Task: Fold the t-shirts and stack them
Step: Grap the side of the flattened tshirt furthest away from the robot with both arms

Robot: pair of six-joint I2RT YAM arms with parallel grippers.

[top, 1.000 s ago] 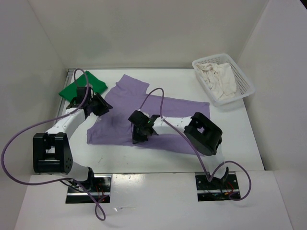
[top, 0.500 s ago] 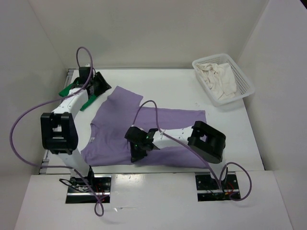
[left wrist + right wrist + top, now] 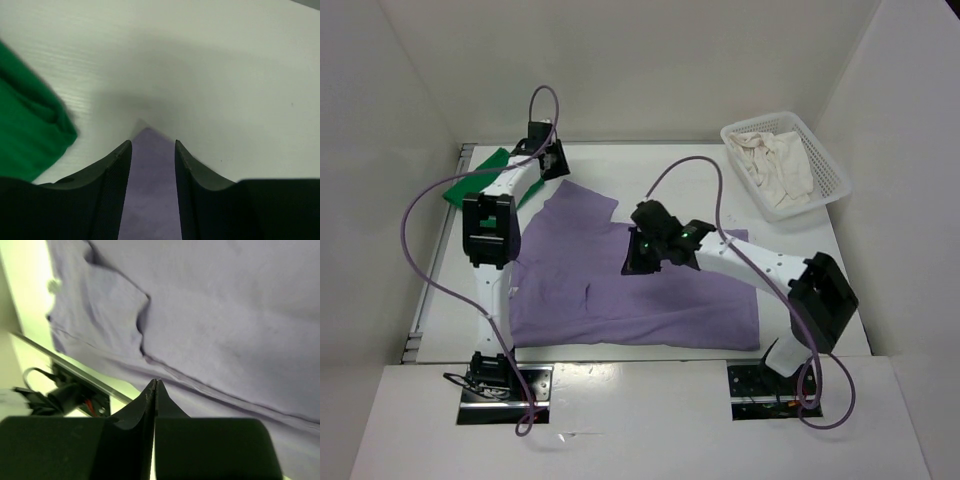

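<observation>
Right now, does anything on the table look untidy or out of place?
The lavender shirt lies spread but askew, with a pinched crease left of its middle. The cream shirt sits crumpled in the white basket, unfolded. The green shirt looks folded at the far left.

Centre — spread shirt (image 3: 640, 300); behind-left of it, folded shirt (image 3: 472, 180); far right, basket (image 3: 832, 168) — third shirt (image 3: 775, 165) inside.

Light: bright, even, from overhead across your flat white table (image 3: 630, 165) | Shadow: soft grey patch just beyond the left gripper (image 3: 152, 144) | Blur: bright green cloth shirt (image 3: 30, 125) smeared, black fingers (image 3: 107, 190) soft-edged | Cast: yellow-green tint in your right wrist view
</observation>
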